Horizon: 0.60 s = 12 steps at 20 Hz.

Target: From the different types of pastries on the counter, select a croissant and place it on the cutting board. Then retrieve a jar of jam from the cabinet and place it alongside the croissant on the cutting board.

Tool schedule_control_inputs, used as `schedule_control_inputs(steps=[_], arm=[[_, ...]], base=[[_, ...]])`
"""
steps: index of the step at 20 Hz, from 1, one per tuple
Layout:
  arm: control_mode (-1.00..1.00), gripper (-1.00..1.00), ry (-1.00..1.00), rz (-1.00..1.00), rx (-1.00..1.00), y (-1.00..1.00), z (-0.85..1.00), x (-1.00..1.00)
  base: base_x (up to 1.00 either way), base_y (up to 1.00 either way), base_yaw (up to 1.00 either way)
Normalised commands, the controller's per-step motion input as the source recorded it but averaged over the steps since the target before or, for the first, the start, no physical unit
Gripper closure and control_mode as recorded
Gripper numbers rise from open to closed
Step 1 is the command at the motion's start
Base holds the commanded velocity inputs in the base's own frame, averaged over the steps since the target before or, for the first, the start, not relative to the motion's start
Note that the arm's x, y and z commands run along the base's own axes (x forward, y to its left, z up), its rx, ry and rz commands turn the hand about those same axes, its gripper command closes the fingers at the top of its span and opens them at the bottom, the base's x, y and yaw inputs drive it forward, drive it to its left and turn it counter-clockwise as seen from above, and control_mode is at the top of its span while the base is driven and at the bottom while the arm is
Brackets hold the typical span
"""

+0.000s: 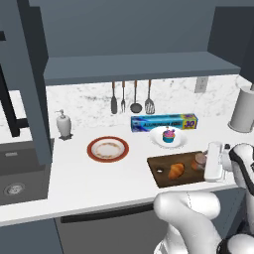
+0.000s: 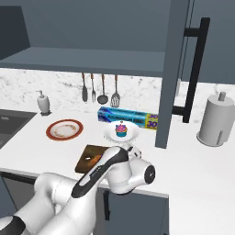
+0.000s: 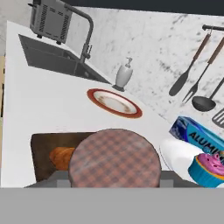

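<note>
The croissant (image 1: 175, 171) lies on the cutting board (image 1: 163, 163), toward the board's left half, so the first part of the job looks done and the right half is left bare for a second item. The gripper (image 1: 205, 163) is clamped on the jar of jam (image 1: 200, 160), whose checked lid (image 3: 114, 158) looms large at the bottom of the hand view because the camera looks down along the fingers onto the jar's top. From the left base view the jar sits low over the right end of the board, just beside the croissant but apart from it; whether its base already touches the wood cannot be told. It is held tipped over, its lid toward the hand, which does not suit a jar meant to stand on its base.

The cupcake (image 1: 168, 135) sits on its white plate (image 1: 179, 141) behind the board, left alone as the pastry not wanted. The red-rimmed plate (image 1: 107, 149) lies well to the left on the worktop (image 1: 74, 173), near the soap dispenser (image 1: 63, 124), and the foil box (image 1: 163, 121) rests against the backsplash under the hanging utensils (image 1: 131, 97). The next move likely calls for settling the jar flat and letting go without nudging the croissant.
</note>
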Motion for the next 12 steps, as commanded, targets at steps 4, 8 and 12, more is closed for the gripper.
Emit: schedule_control_inputs(steps=[4,8,12], arm=[[-1.00,1.00,0.05,0.01,0.02,-0.10,0.00,0.24],[-1.00,1.00,0.31,0.02,0.09,-0.21,0.00,0.89],[-1.00,1.00,0.16,0.00,0.02,0.00,-0.05,0.49]], base=[[0.00,0.00,0.00],[0.00,0.00,0.00],[0.00,0.00,0.00]])
